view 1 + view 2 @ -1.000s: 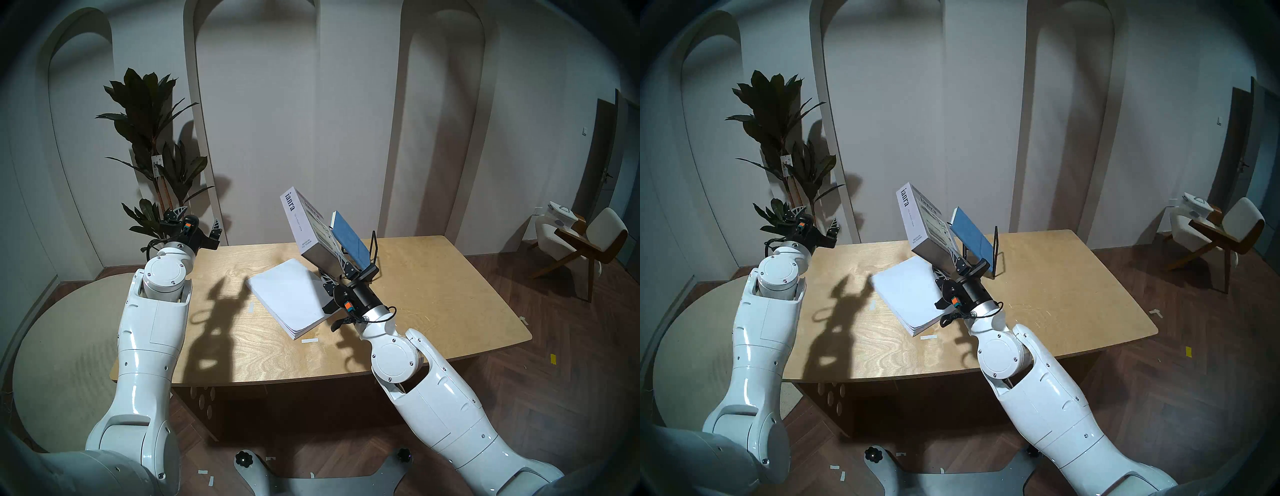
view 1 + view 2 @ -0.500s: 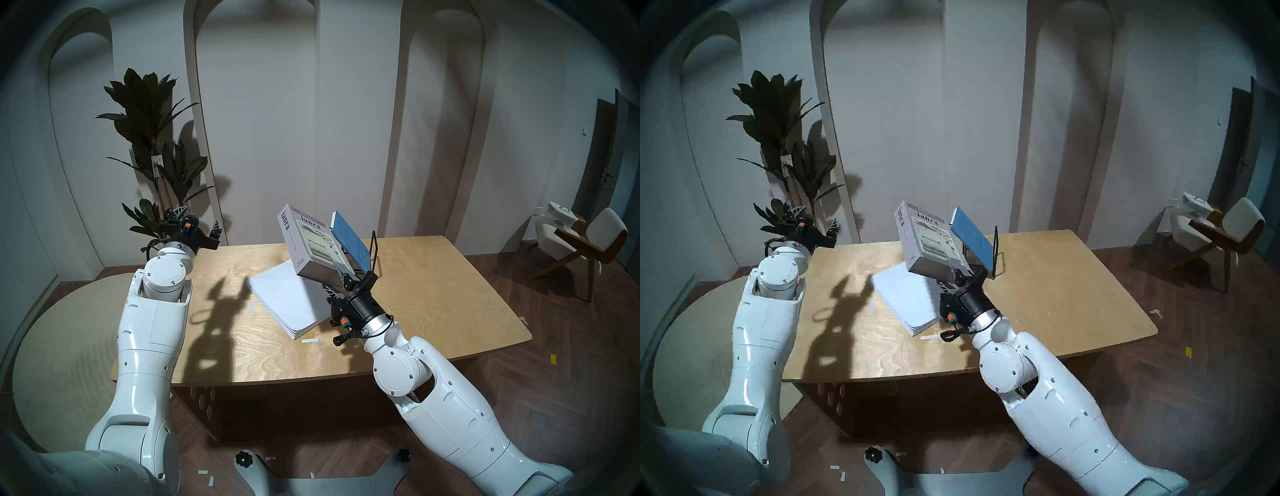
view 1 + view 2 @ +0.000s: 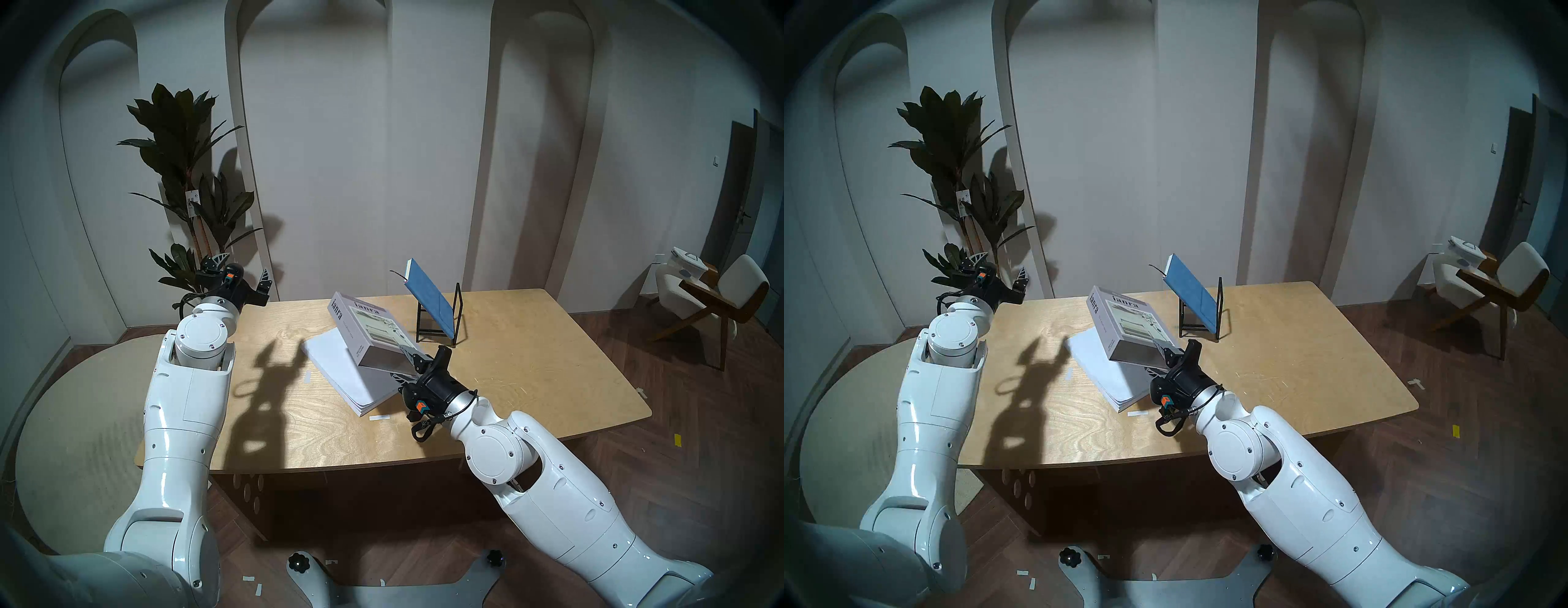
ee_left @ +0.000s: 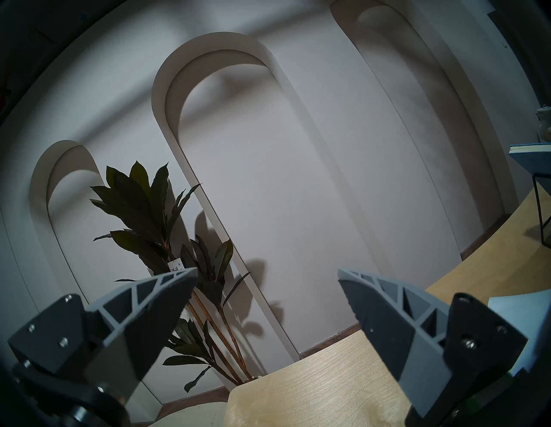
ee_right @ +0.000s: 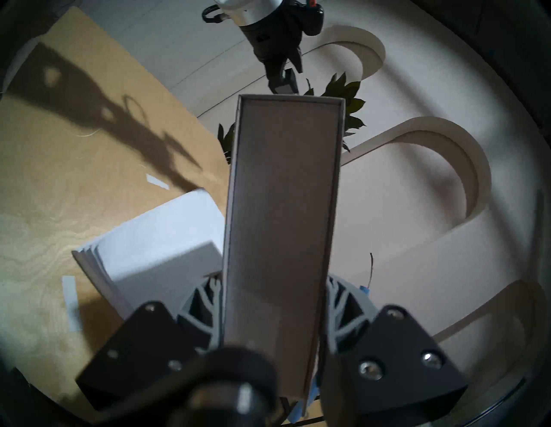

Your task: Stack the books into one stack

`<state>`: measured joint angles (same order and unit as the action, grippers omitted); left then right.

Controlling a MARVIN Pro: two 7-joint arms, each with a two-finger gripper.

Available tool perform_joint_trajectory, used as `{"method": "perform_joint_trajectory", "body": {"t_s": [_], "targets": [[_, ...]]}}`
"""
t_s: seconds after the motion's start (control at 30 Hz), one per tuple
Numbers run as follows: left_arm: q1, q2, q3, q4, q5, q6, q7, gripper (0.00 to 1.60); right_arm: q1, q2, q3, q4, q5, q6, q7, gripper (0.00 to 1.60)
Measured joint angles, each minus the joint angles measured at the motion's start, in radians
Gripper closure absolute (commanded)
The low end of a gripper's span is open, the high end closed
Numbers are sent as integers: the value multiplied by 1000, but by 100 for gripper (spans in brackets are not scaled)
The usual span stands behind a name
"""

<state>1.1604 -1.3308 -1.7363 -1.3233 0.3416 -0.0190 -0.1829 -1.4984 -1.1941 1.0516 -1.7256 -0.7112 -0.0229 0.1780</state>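
My right gripper (image 3: 410,361) is shut on the near end of the thick white-grey "ianra" book (image 3: 368,331), which hangs tilted just above the large plain white book (image 3: 339,371) lying flat mid-table. In the right wrist view the thick book's page edge (image 5: 283,208) fills the centre between my fingers (image 5: 338,298), with the white book (image 5: 155,238) to its left. A thin blue book (image 3: 428,297) leans in the black wire rack (image 3: 441,335) behind. My left gripper (image 3: 242,271) is open and empty at the table's far left corner, also in the left wrist view (image 4: 268,283).
The wooden table (image 3: 530,373) has small white tape strips (image 3: 379,418) near the white book. A potted plant (image 3: 186,170) stands behind the left arm. A chair (image 3: 712,297) sits far right on the floor.
My right arm has lowered and tipped the "ianra" book from steeply upright beside the rack down towards the white book. The left arm has not moved.
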Motion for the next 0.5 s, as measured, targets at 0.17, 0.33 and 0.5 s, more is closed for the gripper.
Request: {"method": "perform_joint_trajectory", "body": {"t_s": [0.17, 0.33, 0.5], "targets": [[0, 1, 1, 0, -1, 0, 0, 0, 7, 7, -15, 16, -10, 5, 26, 160], [0, 1, 2, 0, -1, 0, 0, 0, 17, 1, -19, 54, -17, 17, 40, 160], [1, 2, 2, 0, -2, 0, 1, 0, 33, -10, -16, 113, -17, 19, 35, 160]]}}
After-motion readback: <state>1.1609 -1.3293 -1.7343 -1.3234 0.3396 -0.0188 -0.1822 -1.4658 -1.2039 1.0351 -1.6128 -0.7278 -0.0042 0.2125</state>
